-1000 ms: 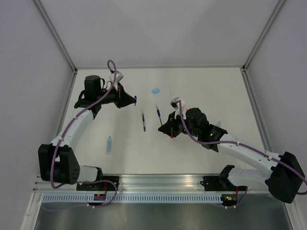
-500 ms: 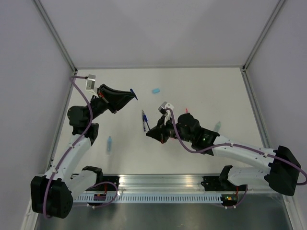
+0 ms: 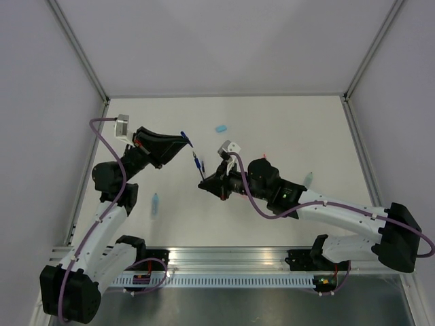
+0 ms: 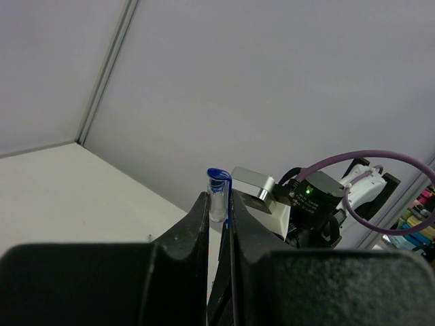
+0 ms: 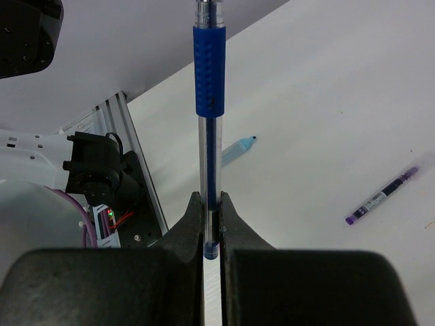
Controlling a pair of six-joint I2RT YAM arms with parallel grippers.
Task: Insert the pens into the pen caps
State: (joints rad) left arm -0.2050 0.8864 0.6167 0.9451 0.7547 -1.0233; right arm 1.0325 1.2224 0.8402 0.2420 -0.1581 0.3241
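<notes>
My left gripper is shut on a small clear pen cap with a blue clip, held up in the air; in the left wrist view the cap sticks out between the fingertips. My right gripper is shut on the rear end of a dark blue pen that points toward the cap, a short gap apart. In the right wrist view the pen runs straight up from the gripper. A pale blue marker lies at the left front.
A light blue cap lies at the back middle. A pale green marker lies behind the right arm, with a pink piece behind it. A dark pen lies on the table in the right wrist view. Walls enclose the table.
The left arm swung up with the cap. The right gripper moved left with the blue pen, bringing its tip close to the cap.
</notes>
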